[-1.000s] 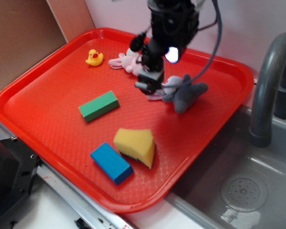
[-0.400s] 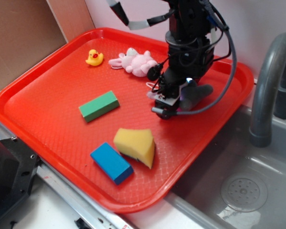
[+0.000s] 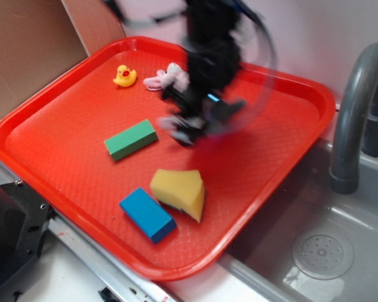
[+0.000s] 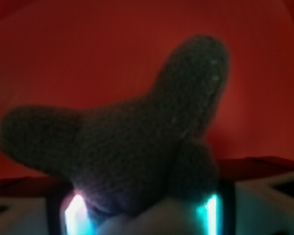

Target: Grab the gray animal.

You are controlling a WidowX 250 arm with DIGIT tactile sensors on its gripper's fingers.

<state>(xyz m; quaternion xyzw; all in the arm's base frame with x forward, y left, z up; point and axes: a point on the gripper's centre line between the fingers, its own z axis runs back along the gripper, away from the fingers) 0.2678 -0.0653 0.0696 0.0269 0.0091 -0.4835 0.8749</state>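
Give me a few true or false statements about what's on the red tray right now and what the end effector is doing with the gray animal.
1. The gray animal fills the wrist view, right up against the end effector. True.
2. The yellow rubber duck sits next to the blue block. False: the duck is at the tray's far left, the blue block near the front edge.
3. The green block lies flat on the red tray. True.
4. The yellow sponge is in the sink. False: it rests on the tray beside the blue block.
5. The pink plush animal lies near the duck. True.
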